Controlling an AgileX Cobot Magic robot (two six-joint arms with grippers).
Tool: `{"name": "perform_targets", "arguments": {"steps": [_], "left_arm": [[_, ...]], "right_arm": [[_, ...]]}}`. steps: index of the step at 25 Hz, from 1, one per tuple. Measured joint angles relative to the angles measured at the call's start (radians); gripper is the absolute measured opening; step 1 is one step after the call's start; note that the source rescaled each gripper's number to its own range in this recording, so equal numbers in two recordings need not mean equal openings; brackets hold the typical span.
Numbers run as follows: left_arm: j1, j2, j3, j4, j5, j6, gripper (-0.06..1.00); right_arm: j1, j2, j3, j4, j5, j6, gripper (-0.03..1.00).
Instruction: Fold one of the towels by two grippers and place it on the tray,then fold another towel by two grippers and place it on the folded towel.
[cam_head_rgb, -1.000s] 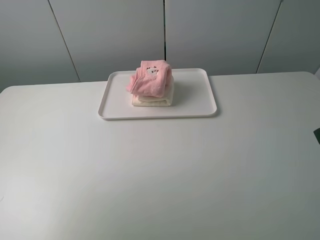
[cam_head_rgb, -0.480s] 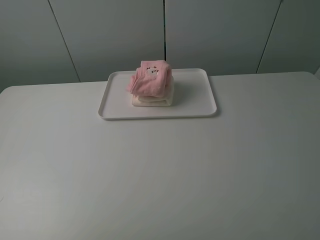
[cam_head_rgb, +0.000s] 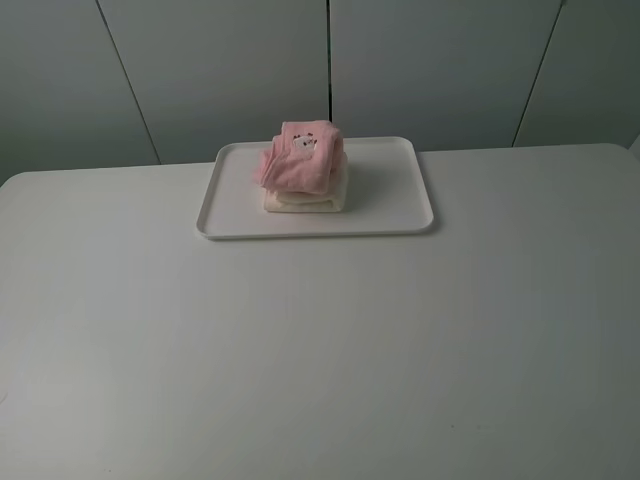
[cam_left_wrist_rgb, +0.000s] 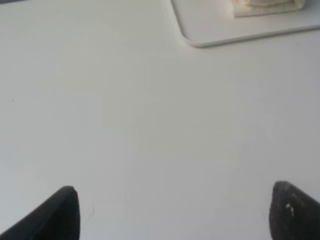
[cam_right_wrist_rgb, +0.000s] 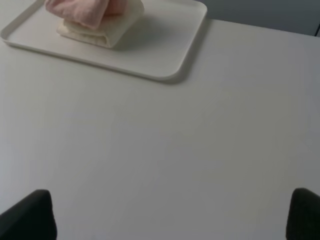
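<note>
Pink towel (cam_head_rgb: 298, 157) atop cream towel (cam_head_rgb: 305, 200) on tray (cam_head_rgb: 400, 190) | left gripper (cam_left_wrist_rgb: 175, 212), right gripper (cam_right_wrist_rgb: 170, 215) — both wide open, empty, over worktop (cam_head_rgb: 320, 350) | risk — loose pink bundle slumping off the stack.

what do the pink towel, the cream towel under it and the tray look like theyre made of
Pink towel: soft terry-like cloth, matte and fuzzy, with rounded folds and a small stitched face.
Cream towel: the same kind of looped cloth, thick layered edges.
Tray: probably smooth white plastic, going by its rigid low rim, rounded corners and faint sheen.
</note>
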Motion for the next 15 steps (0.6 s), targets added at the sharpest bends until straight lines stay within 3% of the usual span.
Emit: {"name": "perform_targets", "arguments": {"steps": [5, 9, 15], "left_arm": [[0.0, -0.006, 0.011, 0.005, -0.051, -0.004, 0.98], [0.0, -0.007, 0.042, 0.008, -0.121, -0.011, 0.98], [0.0, -0.007, 0.051, 0.019, -0.136, -0.03, 0.98]], "right_arm": [[0.0, -0.001, 0.014, 0.0, -0.002, 0.0, 1.0], [0.0, -0.002, 0.036, 0.002, -0.07, 0.0, 1.0], [0.0, -0.005, 0.052, 0.002, -0.107, 0.0, 1.0]]}}
